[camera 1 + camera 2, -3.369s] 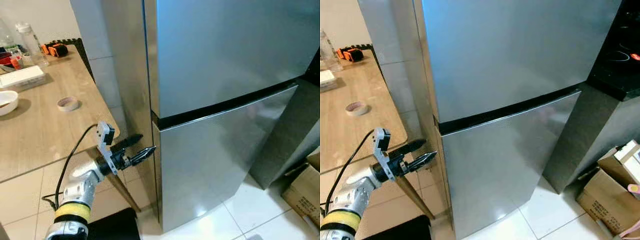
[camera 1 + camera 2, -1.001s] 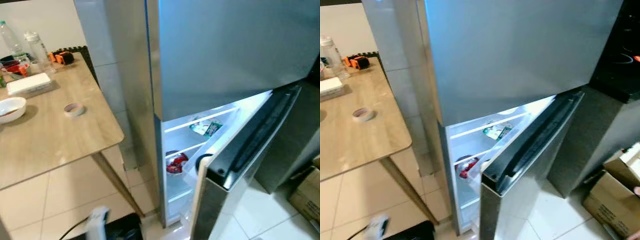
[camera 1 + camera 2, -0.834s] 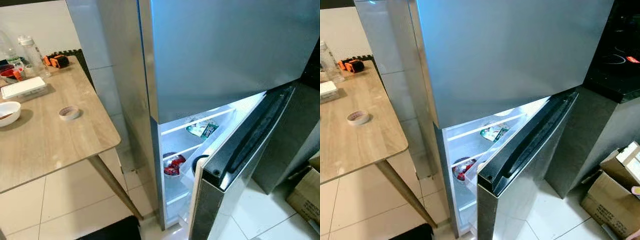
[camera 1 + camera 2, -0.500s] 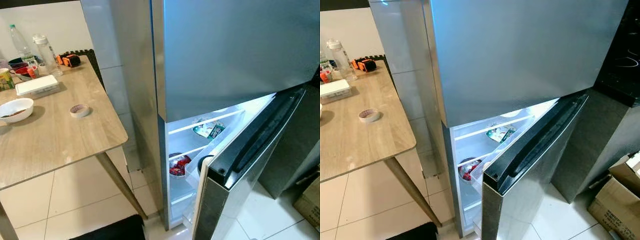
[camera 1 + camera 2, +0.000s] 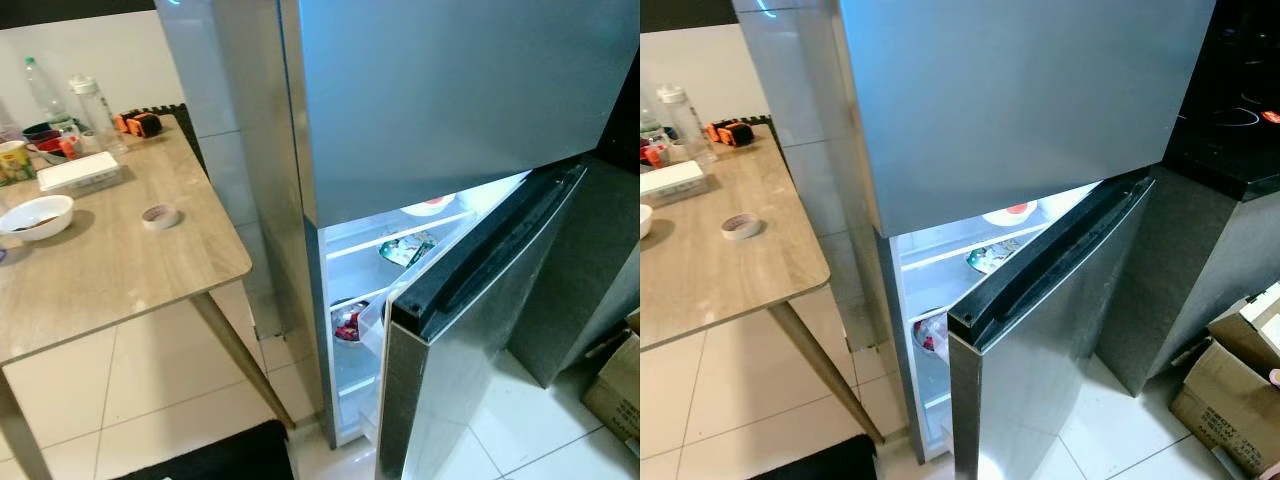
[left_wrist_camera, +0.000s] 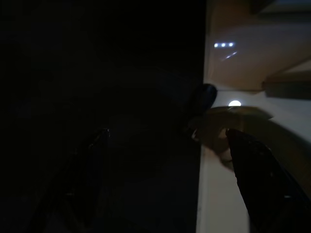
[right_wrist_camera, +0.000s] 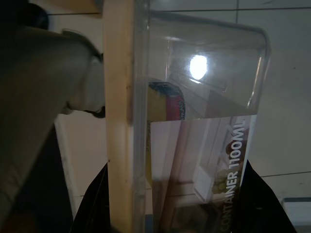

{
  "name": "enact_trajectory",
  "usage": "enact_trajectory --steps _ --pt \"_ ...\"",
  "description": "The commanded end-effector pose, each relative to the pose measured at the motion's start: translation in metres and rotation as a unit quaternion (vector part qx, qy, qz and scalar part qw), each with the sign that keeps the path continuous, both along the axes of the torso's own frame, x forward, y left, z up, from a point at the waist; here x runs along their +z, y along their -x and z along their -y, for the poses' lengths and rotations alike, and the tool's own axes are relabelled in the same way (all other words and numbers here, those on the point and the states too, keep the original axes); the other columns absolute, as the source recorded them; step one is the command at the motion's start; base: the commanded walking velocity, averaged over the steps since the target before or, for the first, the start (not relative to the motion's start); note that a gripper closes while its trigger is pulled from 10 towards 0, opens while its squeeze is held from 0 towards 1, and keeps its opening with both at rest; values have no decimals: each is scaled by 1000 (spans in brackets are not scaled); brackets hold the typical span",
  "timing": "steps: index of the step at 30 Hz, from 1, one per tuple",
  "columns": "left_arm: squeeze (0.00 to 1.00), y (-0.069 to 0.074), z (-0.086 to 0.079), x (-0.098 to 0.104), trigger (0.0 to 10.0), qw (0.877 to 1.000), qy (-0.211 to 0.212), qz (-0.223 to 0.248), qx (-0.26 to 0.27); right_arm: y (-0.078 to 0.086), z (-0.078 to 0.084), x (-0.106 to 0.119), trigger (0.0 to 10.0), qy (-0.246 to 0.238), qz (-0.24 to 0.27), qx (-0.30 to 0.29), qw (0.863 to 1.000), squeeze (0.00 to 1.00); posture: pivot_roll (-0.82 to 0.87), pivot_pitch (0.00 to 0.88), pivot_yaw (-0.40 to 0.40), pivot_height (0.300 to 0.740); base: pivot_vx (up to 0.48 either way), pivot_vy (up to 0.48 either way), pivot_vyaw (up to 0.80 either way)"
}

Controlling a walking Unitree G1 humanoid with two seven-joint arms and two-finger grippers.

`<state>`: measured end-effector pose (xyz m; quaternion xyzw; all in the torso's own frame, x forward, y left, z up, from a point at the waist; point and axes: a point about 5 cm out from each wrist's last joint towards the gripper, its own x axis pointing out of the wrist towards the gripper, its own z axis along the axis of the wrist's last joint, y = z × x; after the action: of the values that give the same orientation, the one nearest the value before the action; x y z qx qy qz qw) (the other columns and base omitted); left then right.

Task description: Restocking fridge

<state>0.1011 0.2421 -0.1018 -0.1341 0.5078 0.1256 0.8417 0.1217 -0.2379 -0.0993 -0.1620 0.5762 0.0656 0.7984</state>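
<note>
- The fridge (image 5: 430,110) stands beside a wooden table (image 5: 120,270); its lower door (image 5: 470,320) is ajar and hides most of the lit shelves.
- The right gripper (image 7: 177,194) hangs low over the floor tiles, clamped on a clear plastic container (image 7: 194,116); what is inside is hard to make out.
- The left gripper (image 6: 165,145) is in deep shade, its dim fingers spread wide.

Door (image 5: 470,330) hides fridge (image 5: 400,120) interior toward 3 o'clock; shelf items (image 5: 404,248) (packets?) unidentifiable; left wrist view mostly black.
</note>
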Motion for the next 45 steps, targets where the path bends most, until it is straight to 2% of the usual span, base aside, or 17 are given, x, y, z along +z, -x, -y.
enact_trajectory --steps 1,10,19,21,27,29,30,34,37,40,42,43,44,45 --pt "0 1 3 -1 10000 1000 -1 -2 -5 -4 -5 0 10000 -7 7 -3 1000 0 -72 0 19 740 -375 0 0" --pt "0 1 8 -2 10000 1000 3 -3 -7 -6 -2 2 10000 -3 9 2 1000 0 -76 0 15 740 -358 0 0" --pt "0 -8 14 -1 10000 999 34 22 2 -8 1 3 10000 0 10 2 1000 0 -80 0 11 740 0 0 0" --pt "0 -9 16 -1 10000 999 37 19 -9 -8 1 3 10000 1 10 2 1000 0 -80 0 11 740 0 -459 0" --pt "0 -9 16 -1 10000 999 36 22 4 -9 1 3 10000 0 11 1 1000 0 -80 0 11 740 0 -480 0" --pt "0 -18 15 2 10000 998 37 41 12 -8 0 3 10000 -1 11 2 1000 0 -81 0 12 740 0 -152 0" --pt "0 -34 12 8 10000 997 35 73 20 -7 0 2 10000 -2 9 1 1000 0 -81 0 12 740 0 0 0" --pt "0 -66 3 25 10000 987 41 149 47 -6 0 2 10000 -2 8 0 1000 0 -81 0 12 740 0 0 0" --pt "0 -73 1 29 10000 983 44 167 55 -6 0 2 10000 -2 8 0 1000 0 -81 0 12 740 0 0 0" --pt "0 -114 -12 58 10000 961 49 265 66 -6 0 2 10000 -2 8 -1 1000 0 -83 0 13 740 0 0 0" --pt "0 -132 -19 74 10000 946 55 311 74 -6 0 2 10000 -3 8 -1 1000 0 -84 0 14 740 0 0 0" --pt "0 -145 -22 87 0 931 68 349 77 -5 0 2 10000 -3 8 -2 1000 0 -84 0 14 740 0 0 0" --pt "0 -145 -22 87 0 931 68 349 77 -5 0 2 10000 -3 8 -2 1000 0 -84 0 14 740 0 0 0" --pt "0 -153 -23 95 0 921 76 374 78 -5 0 2 10000 -3 8 -2 1000 0 -84 0 14 740 0 0 0"
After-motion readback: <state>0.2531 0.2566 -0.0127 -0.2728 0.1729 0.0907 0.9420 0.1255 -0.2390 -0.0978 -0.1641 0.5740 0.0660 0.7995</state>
